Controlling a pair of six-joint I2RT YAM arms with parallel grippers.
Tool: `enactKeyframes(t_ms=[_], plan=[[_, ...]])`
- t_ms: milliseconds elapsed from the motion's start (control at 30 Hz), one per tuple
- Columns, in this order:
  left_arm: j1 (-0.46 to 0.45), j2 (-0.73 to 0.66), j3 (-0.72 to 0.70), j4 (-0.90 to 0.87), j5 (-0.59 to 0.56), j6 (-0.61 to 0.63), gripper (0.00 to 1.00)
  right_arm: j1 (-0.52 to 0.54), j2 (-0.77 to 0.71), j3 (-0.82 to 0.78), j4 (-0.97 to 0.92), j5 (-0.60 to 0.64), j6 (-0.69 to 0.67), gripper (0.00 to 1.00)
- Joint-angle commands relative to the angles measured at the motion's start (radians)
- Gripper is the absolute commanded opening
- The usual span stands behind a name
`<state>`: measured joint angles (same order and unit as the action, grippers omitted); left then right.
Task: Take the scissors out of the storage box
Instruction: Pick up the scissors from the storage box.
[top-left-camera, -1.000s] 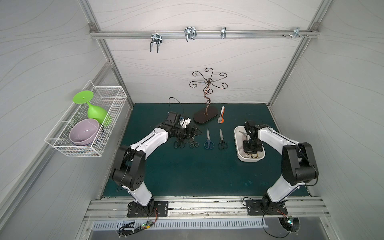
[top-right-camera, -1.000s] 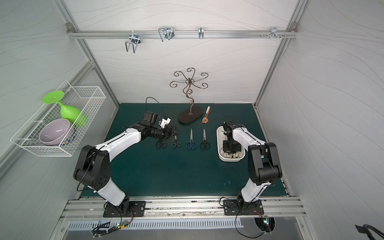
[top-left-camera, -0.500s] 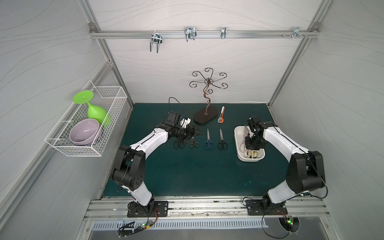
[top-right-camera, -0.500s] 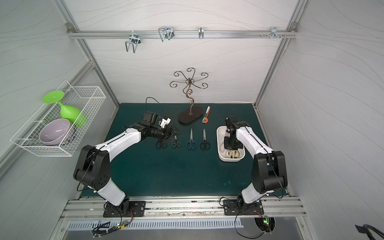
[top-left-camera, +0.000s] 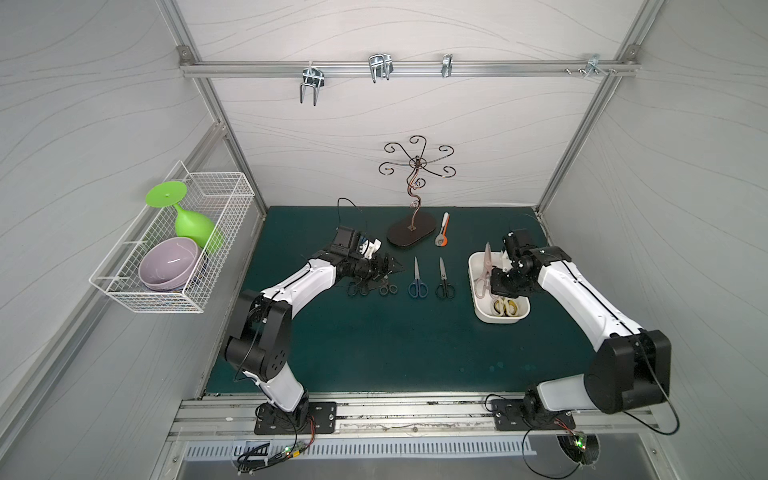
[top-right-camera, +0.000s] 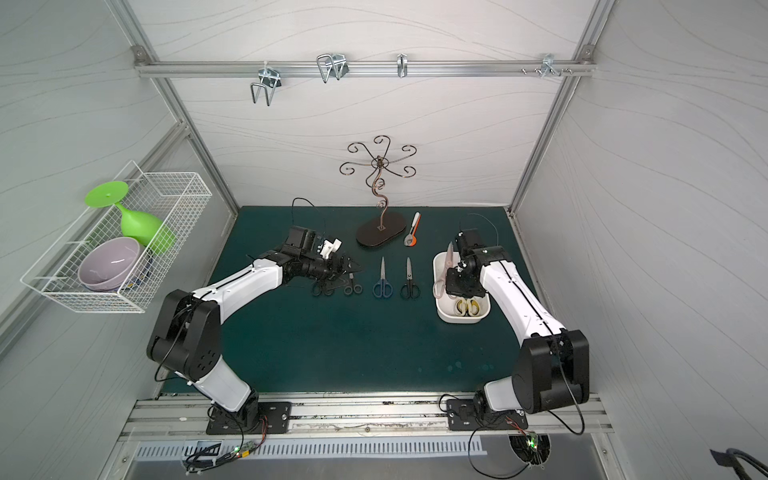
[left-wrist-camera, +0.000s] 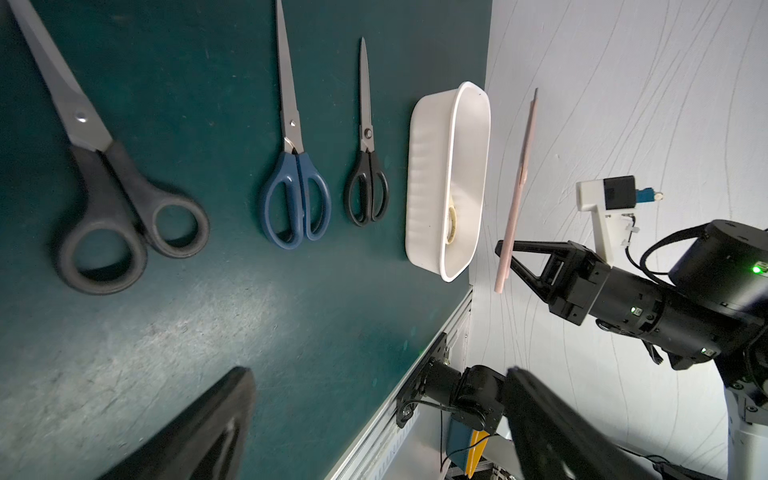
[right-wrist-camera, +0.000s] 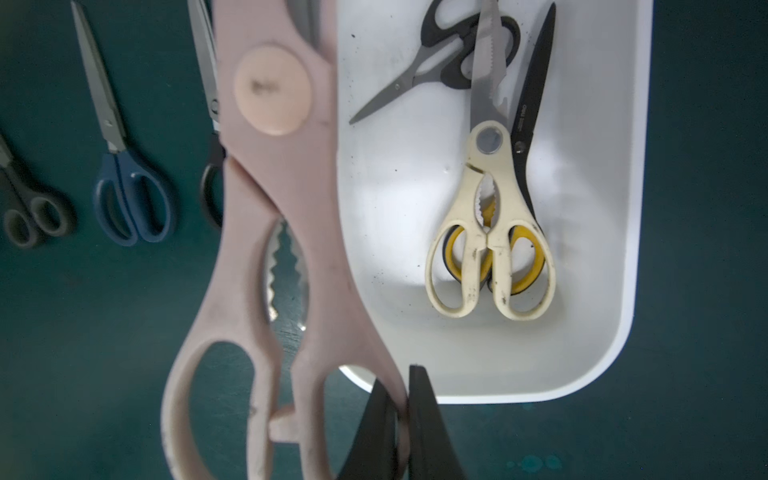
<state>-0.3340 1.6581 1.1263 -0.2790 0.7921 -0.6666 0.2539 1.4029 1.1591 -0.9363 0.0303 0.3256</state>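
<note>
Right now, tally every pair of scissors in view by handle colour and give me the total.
Black-handled scissors: 4
Blue-handled scissors: 1
Pink shears: 1
Cream shears: 1
Yellow-and-black scissors: 1
Total: 8

The only writing in sight was a short line of small white print on the black blade of the yellow-and-black scissors (right-wrist-camera: 534, 83) lying in the white box (right-wrist-camera: 602, 208), too small to be read.
</note>
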Motion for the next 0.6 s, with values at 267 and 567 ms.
enactKeyframes(t_ms=[267, 567], plan=[[-0.05, -0.023, -0.11, 0.416, 0.079, -0.3, 0.91, 0.22, 0.022, 0.031, 0.218, -0.142, 0.176, 0.0], [-0.133, -0.006, -0.122, 0.531, 0.06, -0.353, 0.8, 0.285, 0.11, 0.09, 0.252, -0.238, 0.182, 0.0]])
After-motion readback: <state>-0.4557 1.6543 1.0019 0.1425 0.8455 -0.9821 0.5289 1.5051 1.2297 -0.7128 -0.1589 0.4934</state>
